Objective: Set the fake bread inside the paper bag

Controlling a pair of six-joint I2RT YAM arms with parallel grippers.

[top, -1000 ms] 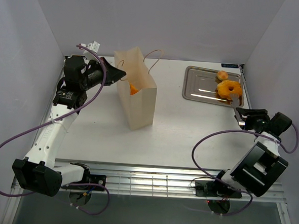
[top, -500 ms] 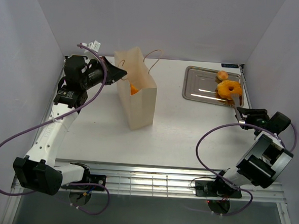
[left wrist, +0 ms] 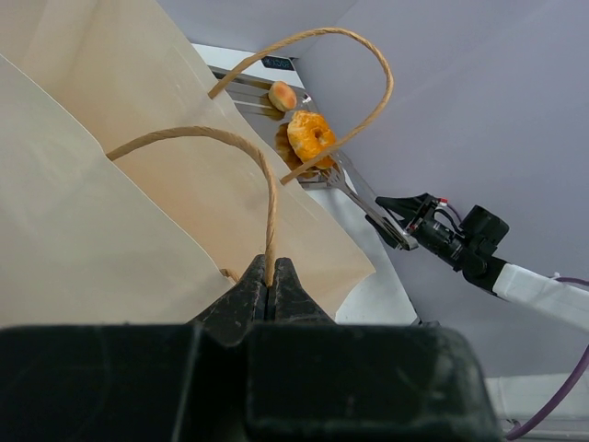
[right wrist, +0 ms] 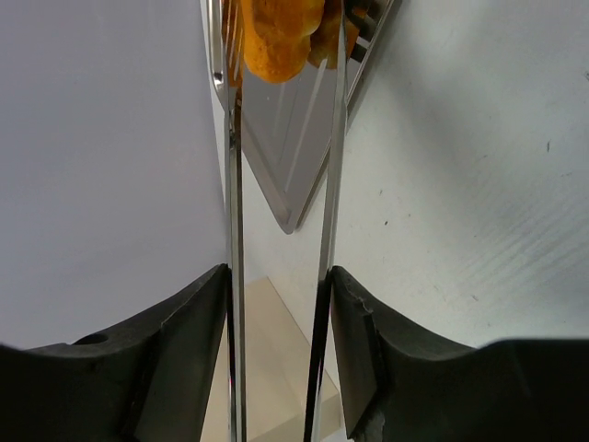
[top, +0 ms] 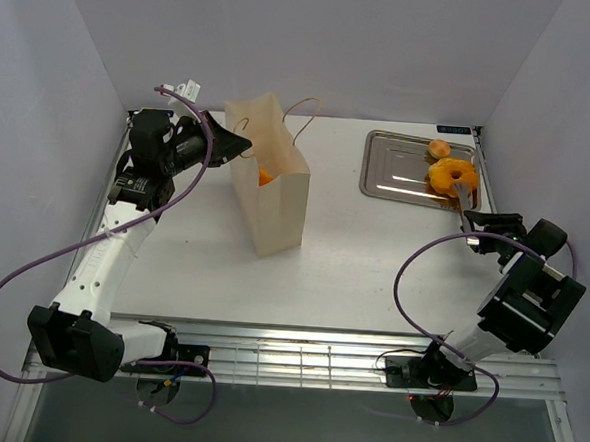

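The cream paper bag (top: pixel 273 195) stands upright left of centre, with an orange piece of fake bread (top: pixel 264 176) inside. My left gripper (top: pixel 241 148) is shut on its brown cord handle (left wrist: pixel 268 198), pinched between the jaws (left wrist: pixel 270 276). The ring doughnut (top: pixel 451 175) and the small bun (top: pixel 439 148) lie on the steel tray (top: pixel 388 177). My right gripper (top: pixel 478 229) holds the metal tongs (top: pixel 463 201). In the right wrist view the tong arms (right wrist: pixel 329 184) flank the doughnut (right wrist: pixel 274 37).
White walls close in the left, back and right sides. The tray sits at the back right next to the right wall. A slatted metal rail (top: pixel 317 358) runs along the table's near edge, between the arm bases.
The right arm's wrist and elbow have shifted slightly toward the tray, with the tongs still at the doughnut. The left arm and the bag have not moved.
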